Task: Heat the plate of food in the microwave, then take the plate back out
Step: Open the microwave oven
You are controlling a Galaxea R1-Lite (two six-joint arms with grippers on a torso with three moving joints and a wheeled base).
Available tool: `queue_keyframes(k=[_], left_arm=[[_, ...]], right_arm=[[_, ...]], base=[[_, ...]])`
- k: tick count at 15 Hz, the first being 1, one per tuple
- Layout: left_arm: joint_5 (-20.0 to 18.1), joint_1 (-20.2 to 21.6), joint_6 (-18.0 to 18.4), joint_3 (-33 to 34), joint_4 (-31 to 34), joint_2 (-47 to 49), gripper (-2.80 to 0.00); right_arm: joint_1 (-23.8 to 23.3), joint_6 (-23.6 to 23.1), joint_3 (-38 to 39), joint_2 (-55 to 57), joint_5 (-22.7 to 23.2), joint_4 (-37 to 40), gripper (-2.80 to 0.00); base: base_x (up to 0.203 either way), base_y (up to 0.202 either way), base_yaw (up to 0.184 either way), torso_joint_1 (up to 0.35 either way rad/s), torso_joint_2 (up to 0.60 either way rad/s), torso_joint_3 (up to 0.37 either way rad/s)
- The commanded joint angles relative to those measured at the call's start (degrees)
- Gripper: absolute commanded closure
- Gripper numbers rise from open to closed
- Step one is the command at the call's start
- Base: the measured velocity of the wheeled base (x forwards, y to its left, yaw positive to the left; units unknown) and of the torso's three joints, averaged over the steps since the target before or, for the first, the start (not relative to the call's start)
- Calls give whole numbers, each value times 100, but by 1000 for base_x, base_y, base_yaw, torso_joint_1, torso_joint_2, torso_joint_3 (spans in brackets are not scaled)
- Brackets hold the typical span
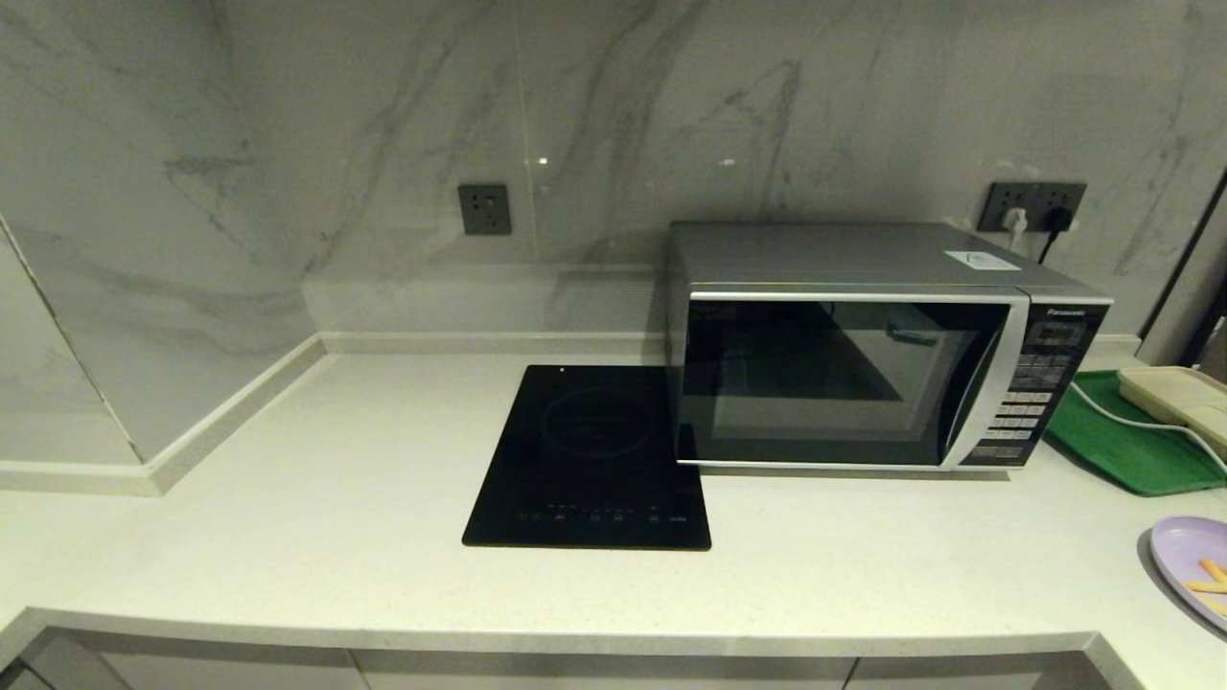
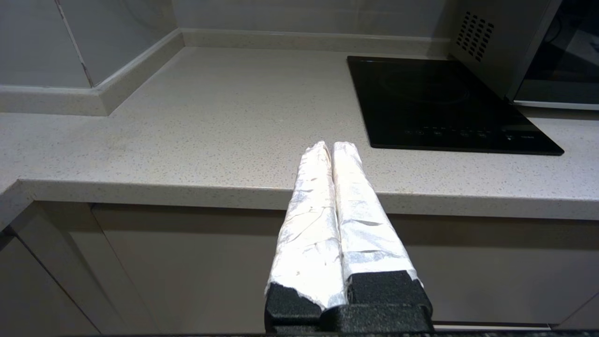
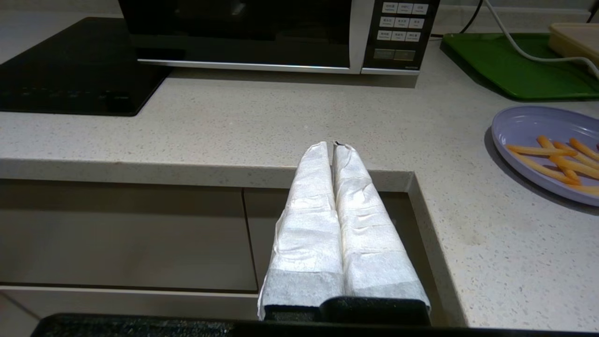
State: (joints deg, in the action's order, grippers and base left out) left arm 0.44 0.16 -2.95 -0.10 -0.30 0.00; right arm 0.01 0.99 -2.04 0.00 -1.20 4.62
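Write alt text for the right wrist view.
The shut right pincer hangs before the counter edge, holding nothing. Beyond stands the closed microwave; the plate of food sits on the counter near a green tray.

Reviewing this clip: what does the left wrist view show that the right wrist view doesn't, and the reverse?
Only the left wrist view: the left gripper, fingers shut, held off the counter's front edge, the wall corner and the microwave's vented side.

Only the right wrist view: the right gripper, fingers shut, the plate of food, the green tray with a white cable across it, and the microwave's button panel.

Both: the counter, the black cooktop and the microwave, door shut.
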Motion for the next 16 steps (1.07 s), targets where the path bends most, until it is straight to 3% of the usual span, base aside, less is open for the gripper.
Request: queue_keyframes(k=[1,9,11,14,16], left_arm=[[0,2,-4,1,-5,0,0],[0,2,-4,1,-5,0,0],[0,2,-4,1,-5,0,0],[0,2,-4,1,-5,0,0],[0,2,-4,1,-5,0,0]], right_arm=[[-1,18,1,0,6,4,0],[-1,139,-120,24,-115,153,0],[4,405,-883,426,-205,153,0],[-2,884,-2492,1896,-379,148,0],[-10,991,-3265,2958,-875,184,0]], base=[[0,0,0,0,0,0],[0,0,0,0,0,0],[0,0,0,0,0,0],[0,0,0,0,0,0],[0,0,0,0,0,0]])
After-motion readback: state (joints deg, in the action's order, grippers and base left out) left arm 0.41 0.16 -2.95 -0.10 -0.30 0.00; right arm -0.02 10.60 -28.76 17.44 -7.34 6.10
